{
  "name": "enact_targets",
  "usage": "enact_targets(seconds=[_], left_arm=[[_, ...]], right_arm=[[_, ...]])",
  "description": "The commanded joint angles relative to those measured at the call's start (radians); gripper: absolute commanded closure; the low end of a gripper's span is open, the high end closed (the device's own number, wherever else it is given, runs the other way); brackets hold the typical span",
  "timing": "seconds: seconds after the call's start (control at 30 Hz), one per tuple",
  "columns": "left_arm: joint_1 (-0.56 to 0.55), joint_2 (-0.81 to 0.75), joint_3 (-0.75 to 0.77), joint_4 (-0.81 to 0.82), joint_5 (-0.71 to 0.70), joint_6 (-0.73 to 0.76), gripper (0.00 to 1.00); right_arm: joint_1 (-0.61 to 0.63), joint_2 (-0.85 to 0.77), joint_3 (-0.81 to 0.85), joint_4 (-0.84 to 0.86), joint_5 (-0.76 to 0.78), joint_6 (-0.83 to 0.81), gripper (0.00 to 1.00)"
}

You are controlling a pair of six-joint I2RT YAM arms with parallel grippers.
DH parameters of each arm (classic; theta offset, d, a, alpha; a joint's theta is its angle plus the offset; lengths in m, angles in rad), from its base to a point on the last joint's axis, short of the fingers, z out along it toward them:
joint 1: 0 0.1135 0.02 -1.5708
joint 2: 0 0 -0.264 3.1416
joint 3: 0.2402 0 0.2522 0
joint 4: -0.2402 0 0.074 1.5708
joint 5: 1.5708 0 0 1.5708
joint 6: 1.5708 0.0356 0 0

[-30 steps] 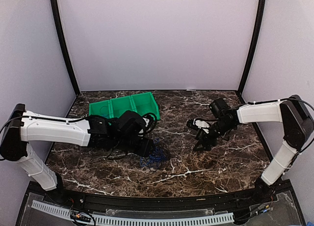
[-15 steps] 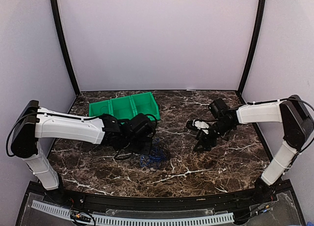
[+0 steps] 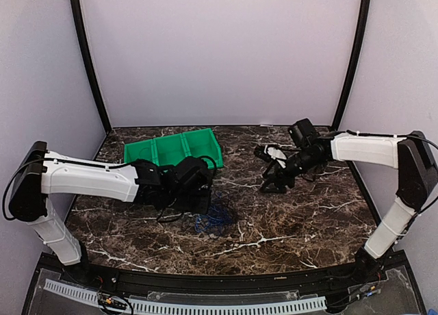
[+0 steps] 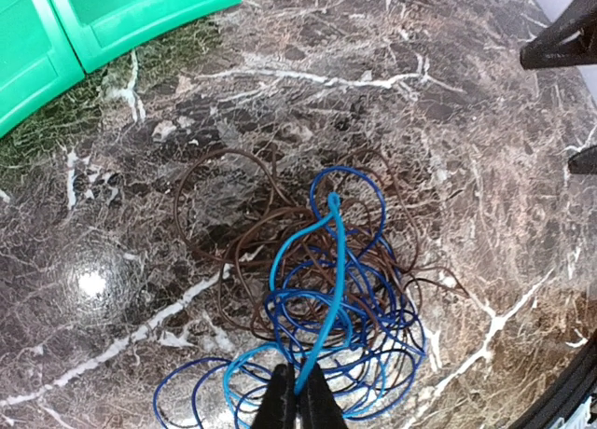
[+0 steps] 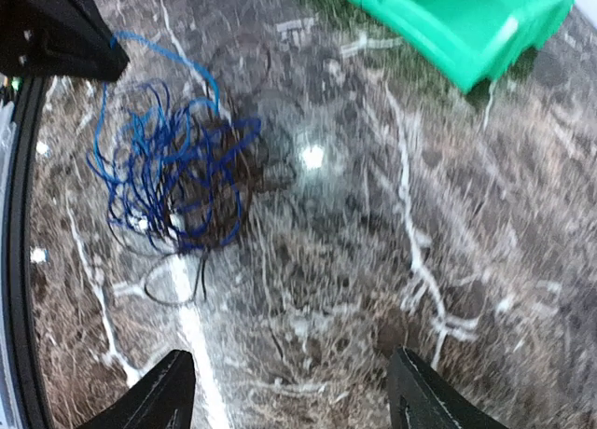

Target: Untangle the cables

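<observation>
A tangle of cables point(image 3: 215, 216) lies on the marble table: light blue, dark blue and brown strands wound together point(image 4: 326, 280). My left gripper point(image 4: 297, 401) is shut on the light blue cable point(image 4: 328, 261), which runs in a slack curve up from the pile. In the top view the left gripper point(image 3: 203, 204) sits at the pile's left edge. My right gripper point(image 3: 272, 185) is open and empty, above the table right of centre. The right wrist view is blurred and shows the tangle point(image 5: 173, 172) far off at upper left, with the open gripper point(image 5: 289, 392) over bare marble.
A green three-compartment bin point(image 3: 173, 147) stands at the back left, also in the left wrist view point(image 4: 103, 19) and the right wrist view point(image 5: 457, 19). A white object point(image 3: 277, 153) lies near the right arm. Dark frame posts rise at the back corners.
My right gripper has moved up and left, away from the near side. My left arm has shifted slightly, still at the tangle.
</observation>
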Motion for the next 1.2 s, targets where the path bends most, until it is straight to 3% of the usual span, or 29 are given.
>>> enact_targets(seconds=[0.0,0.17,0.2,0.27,0.3,0.57,0.93,1.17], left_arm=[[0.002,-0.115,-0.022,0.023,-0.023,-0.006,1.0],[0.002,-0.164,-0.032,0.023,-0.043,-0.038,1.0],[0.003,-0.171,-0.033,0.026,-0.044,-0.051,1.0],[0.003,-0.191,-0.04,0.035,-0.042,-0.069,1.0],[0.002,-0.207,-0.044,0.044,-0.04,-0.074,1.0],[0.013,-0.291,-0.11,0.055,-0.071,-0.144,1.0],[0.062,-0.34,-0.184,0.111,-0.014,-0.164,1.0],[0.08,-0.409,-0.196,0.073,-0.048,-0.169,1.0]], right_arm=[[0.066,0.0,0.16,0.013,-0.104,0.078,0.28],[0.166,0.033,0.175,0.226,-0.039,0.225,0.21],[0.182,0.044,0.166,0.266,-0.04,0.253,0.18],[0.213,0.078,0.171,0.313,-0.022,0.29,0.02],[0.226,0.101,0.184,0.319,-0.007,0.305,0.01],[0.26,0.244,0.227,0.44,0.04,0.441,0.02],[0.36,0.433,0.308,0.378,0.074,0.438,0.01],[0.384,0.484,0.284,0.393,0.214,0.471,0.06]])
